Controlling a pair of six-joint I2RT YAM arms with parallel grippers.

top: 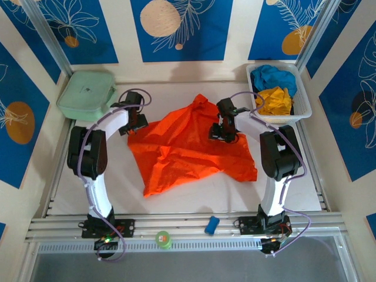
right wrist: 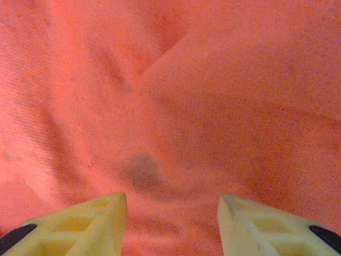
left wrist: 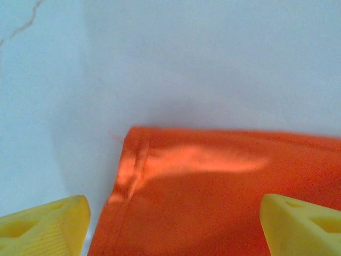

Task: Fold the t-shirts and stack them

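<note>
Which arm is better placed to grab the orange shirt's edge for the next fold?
Left, probably. The left gripper is at the shirt's left edge, jaws open either side of a hemmed corner. The right gripper is over mid-fabric, no edge between its jaws.

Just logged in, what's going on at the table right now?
No fold is made yet. The orange t-shirt lies crumpled and spread out mid-table. The left gripper is at the shirt's left edge, jaws open on either side of the hem. The right gripper is low over the cloth's right side, jaws apart, with nothing visibly pinched. The yellow t-shirt and blue t-shirt sit bunched in the white bin at the far right.
</note>
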